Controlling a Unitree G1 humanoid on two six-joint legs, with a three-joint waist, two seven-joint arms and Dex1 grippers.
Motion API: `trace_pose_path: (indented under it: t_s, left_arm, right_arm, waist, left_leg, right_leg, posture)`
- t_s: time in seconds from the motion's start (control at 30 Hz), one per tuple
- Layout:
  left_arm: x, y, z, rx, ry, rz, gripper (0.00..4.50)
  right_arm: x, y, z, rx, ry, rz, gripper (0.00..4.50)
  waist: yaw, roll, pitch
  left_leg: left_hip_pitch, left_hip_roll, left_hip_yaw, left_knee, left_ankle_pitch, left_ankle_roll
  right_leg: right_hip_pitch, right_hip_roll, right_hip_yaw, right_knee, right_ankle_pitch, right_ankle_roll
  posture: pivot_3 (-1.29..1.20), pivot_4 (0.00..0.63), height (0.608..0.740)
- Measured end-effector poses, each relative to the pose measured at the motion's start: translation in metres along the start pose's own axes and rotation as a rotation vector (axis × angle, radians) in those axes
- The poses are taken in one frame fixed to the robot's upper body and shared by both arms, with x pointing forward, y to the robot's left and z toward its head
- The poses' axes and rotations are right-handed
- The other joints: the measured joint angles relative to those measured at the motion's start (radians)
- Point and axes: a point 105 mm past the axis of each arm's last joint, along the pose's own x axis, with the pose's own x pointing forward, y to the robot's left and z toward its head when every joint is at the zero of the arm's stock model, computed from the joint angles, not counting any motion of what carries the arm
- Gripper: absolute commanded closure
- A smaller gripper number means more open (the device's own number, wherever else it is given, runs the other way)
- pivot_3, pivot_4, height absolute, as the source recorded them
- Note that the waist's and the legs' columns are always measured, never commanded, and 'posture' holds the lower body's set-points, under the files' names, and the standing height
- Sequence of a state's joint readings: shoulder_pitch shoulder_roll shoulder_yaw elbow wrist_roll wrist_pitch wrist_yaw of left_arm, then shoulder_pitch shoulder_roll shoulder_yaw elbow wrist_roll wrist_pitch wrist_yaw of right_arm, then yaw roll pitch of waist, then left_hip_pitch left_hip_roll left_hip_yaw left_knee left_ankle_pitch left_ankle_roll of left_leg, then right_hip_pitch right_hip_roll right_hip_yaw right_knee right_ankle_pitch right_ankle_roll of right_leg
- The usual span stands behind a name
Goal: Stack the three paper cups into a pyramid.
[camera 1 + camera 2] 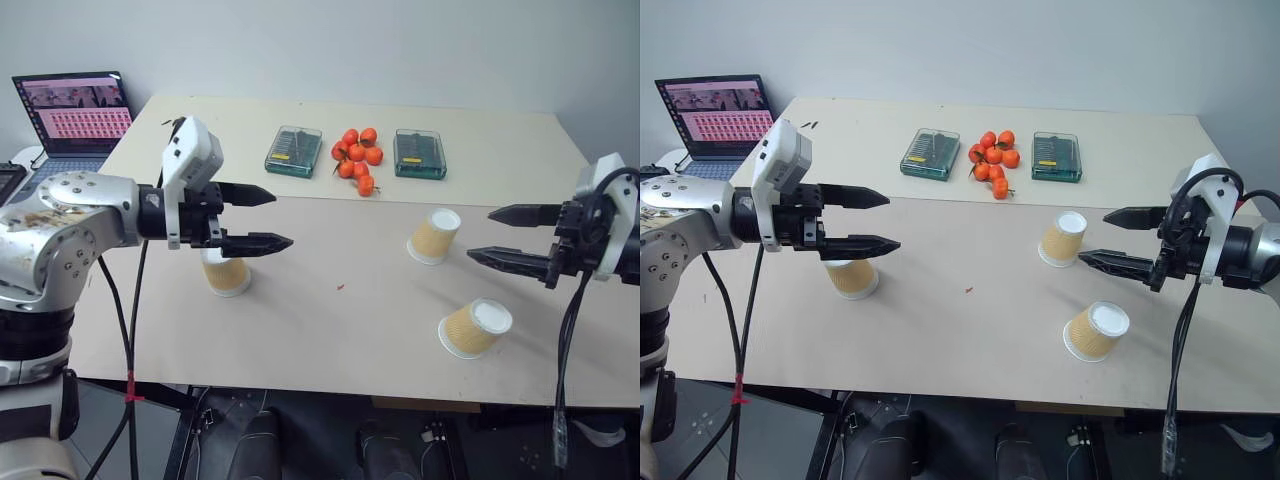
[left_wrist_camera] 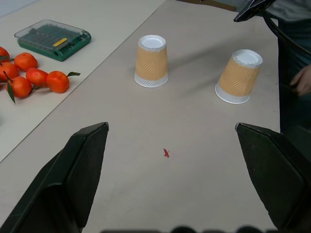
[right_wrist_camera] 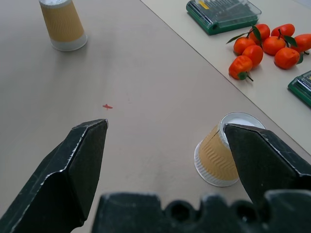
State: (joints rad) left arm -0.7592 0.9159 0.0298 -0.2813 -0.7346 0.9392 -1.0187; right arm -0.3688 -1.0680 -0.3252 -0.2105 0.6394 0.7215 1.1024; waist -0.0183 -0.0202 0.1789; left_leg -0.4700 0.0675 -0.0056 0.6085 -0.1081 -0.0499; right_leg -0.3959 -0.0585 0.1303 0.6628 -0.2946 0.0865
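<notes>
on a pale table, three paper cups are standing upside down and well apart, none stacked yet. the left cup is sitting near the robot's left side, partly hidden in the head view behind the lower finger of the left claw, which is hovering above it with its two black fingers spread wide and holding nothing. the middle cup is standing further back toward the right, and the near cup is sitting close to the table's front edge, appearing to lean slightly. the right claw is hanging over the table's right side, just beside the middle cup, its fingers likewise parted and empty. along the far half of the table, a cluster of small orange fruits is lying between two clear-lidded green cases. a tiny red speck is resting on the bare surface between the cups. off the table's far left corner, an open laptop is showing a pink-toned screen.
</notes>
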Motion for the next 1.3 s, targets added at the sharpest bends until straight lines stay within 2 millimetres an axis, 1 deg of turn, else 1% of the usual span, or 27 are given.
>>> trace_pose_path:
  t_s: [0.1,0.2,0.3,0.37,0.5,0.57,0.67,0.77,0.9,1.07,1.2,1.3]
  left_arm:
    - [0.002,0.003,0.003,-0.004,-0.024,0.012,0.02]
    - [0.015,0.013,0.023,0.006,-0.136,0.034,0.02]
    - [0.017,0.020,0.039,0.030,-0.181,0.057,0.02]
    - [0.020,0.027,0.047,0.014,-0.212,0.058,0.02]
    - [0.031,0.032,0.050,-0.022,-0.227,0.030,0.02]
    - [0.041,0.032,0.050,-0.016,-0.225,-0.012,0.02]
    - [0.052,0.031,0.048,-0.011,-0.209,-0.059,0.02]
    - [0.059,0.033,0.046,0.003,-0.193,-0.087,0.02]
    - [0.063,0.036,0.045,0.015,-0.182,-0.096,0.02]
    - [0.066,0.035,0.043,0.020,-0.176,-0.111,0.02]
    - [0.066,0.035,0.044,0.021,-0.175,-0.115,0.02]
    - [0.066,0.034,0.044,0.021,-0.170,-0.108,0.02]
  right_arm:
    - [0.001,0.000,0.001,-0.004,-0.006,-0.013,0.00]
    - [0.003,0.004,0.004,-0.024,-0.035,-0.036,0.00]
    - [-0.004,0.006,0.002,-0.024,-0.035,-0.075,0.00]
    - [-0.016,0.006,-0.007,-0.001,-0.015,-0.119,0.00]
    - [-0.037,0.009,-0.022,0.043,0.027,-0.195,0.00]
    - [-0.046,0.018,-0.031,0.068,0.042,-0.226,0.00]
    - [-0.049,0.035,-0.049,0.128,0.058,-0.231,0.00]
    - [-0.048,0.048,-0.064,0.193,0.048,-0.246,0.00]
    - [-0.043,0.057,-0.067,0.214,0.033,-0.248,0.00]
    - [-0.032,0.060,-0.068,0.227,0.017,-0.224,0.00]
    - [-0.027,0.061,-0.070,0.233,0.019,-0.215,0.00]
    - [-0.019,0.058,-0.072,0.235,0.014,-0.196,0.00]
  waist:
    - [0.001,0.000,0.000]
    - [0.009,0.000,0.000]
    - [0.009,0.000,0.000]
    - [0.013,0.000,0.000]
    - [0.008,0.000,0.000]
    - [0.009,-0.001,-0.001]
    - [0.005,-0.001,-0.001]
    - [-0.007,-0.001,-0.001]
    - [-0.015,-0.001,-0.001]
    - [-0.019,-0.001,-0.001]
    - [-0.019,-0.001,-0.001]
    - [-0.021,-0.001,-0.001]
  left_leg:
    - [0.001,0.000,0.000,0.000,0.000,0.000]
    - [0.000,0.000,-0.002,0.002,0.000,0.000]
    - [0.000,-0.001,-0.003,0.001,0.000,0.000]
    - [0.001,-0.001,-0.005,0.001,0.000,0.000]
    - [0.001,-0.002,-0.005,0.001,0.000,0.000]
    - [0.002,-0.002,-0.007,0.001,0.000,0.000]
    - [0.002,-0.002,-0.007,0.002,0.000,0.000]
    - [0.003,-0.002,-0.007,0.002,0.000,0.000]
    - [0.004,-0.002,-0.007,0.002,0.000,0.000]
    - [0.003,-0.002,-0.007,0.001,0.000,0.000]
    - [0.003,-0.002,-0.007,0.001,0.000,0.000]
    - [0.003,-0.002,-0.007,0.002,0.000,0.000]
  right_leg:
    - [0.001,0.000,0.000,0.000,0.000,0.000]
    - [0.003,0.000,-0.003,0.000,0.000,0.000]
    - [0.004,0.000,-0.003,-0.001,0.000,0.001]
    - [0.005,0.000,-0.005,-0.001,-0.001,0.001]
    - [0.006,0.000,-0.005,-0.001,-0.001,0.001]
    - [0.007,0.000,-0.006,-0.001,-0.001,0.001]
    - [0.008,0.000,-0.006,-0.001,-0.001,0.001]
    - [0.008,0.000,-0.006,0.000,-0.001,0.001]
    - [0.008,0.000,-0.005,0.000,-0.001,0.001]
    - [0.008,0.000,-0.006,0.000,-0.001,0.001]
    - [0.008,0.000,-0.006,0.000,-0.001,0.001]
    - [0.008,0.000,-0.006,0.000,-0.001,0.001]
  posture:
    - [0.00,0.150,0.735]
    - [0.00,0.150,0.735]
    - [0.00,0.150,0.735]
    - [0.00,0.150,0.735]
    - [0.00,0.150,0.735]
    - [0.00,0.150,0.735]
    - [0.00,0.150,0.735]
    - [0.00,0.150,0.735]
    - [0.00,0.150,0.735]
    - [0.00,0.150,0.735]
    - [0.00,0.150,0.735]
    - [0.00,0.150,0.735]
